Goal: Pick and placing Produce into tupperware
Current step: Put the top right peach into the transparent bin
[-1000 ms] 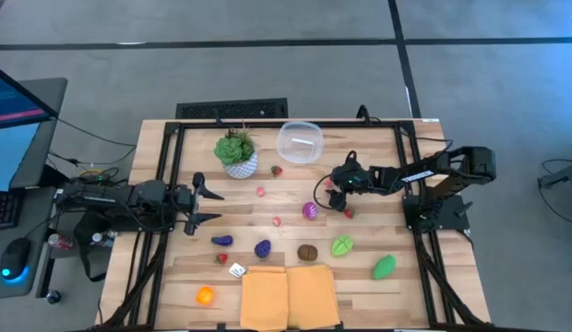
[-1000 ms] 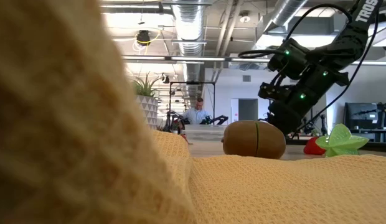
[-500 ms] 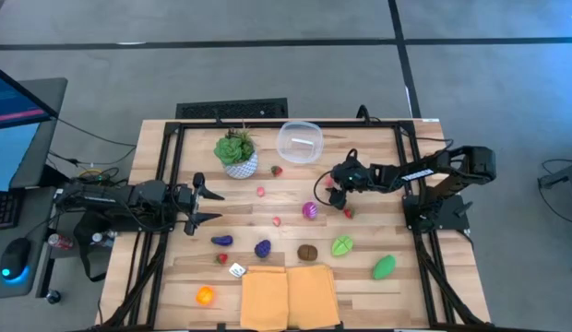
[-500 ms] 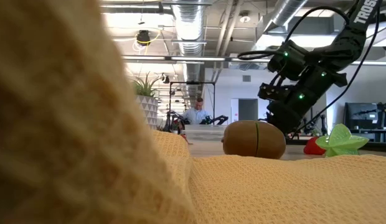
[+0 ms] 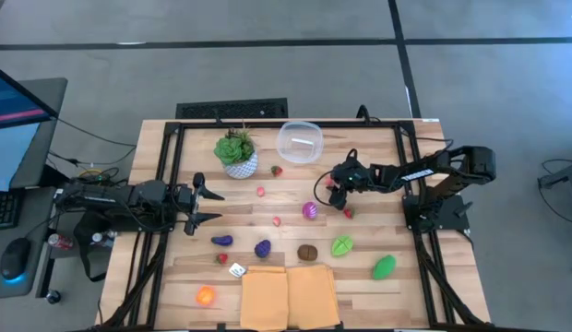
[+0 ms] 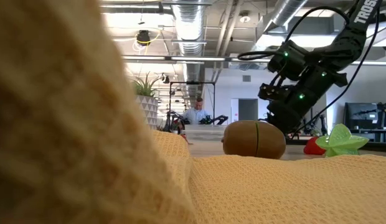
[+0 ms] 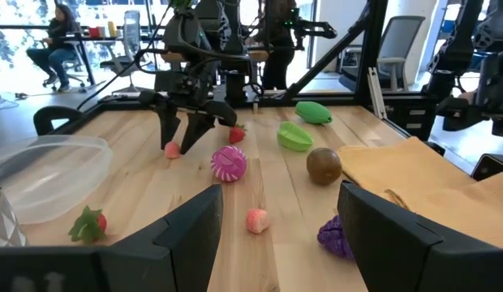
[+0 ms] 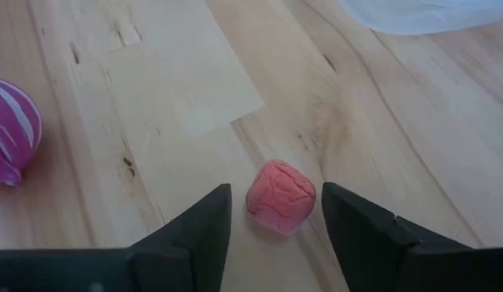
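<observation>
Near the middle of the counter (image 5: 360, 277), our right gripper (image 8: 272, 212) is low over a small pink fruit (image 8: 281, 196). The fruit sits on the wood between the two fingers (image 8: 199, 227). From the wrist view we see a thin gap on each side, so the fingers are close around it but we judge they are not pinching it yet. The fruit is not lifted.

We think this is the pick step. Next we need to squeeze until the fruit is snug, then lift it straight up. After that we carry it to the tub (image 5: 299, 141), which sits at the far edge of the counter, beside the plant (image 5: 236, 152). The fruit is round and small, so it may roll or pop out if we squeeze off-centre.

A purple striped fruit (image 5: 310, 210) lies close by, so we should not bump it.

Our left gripper (image 5: 210, 206) waits on the left side with its fingers spread, grasping nothing.
</observation>
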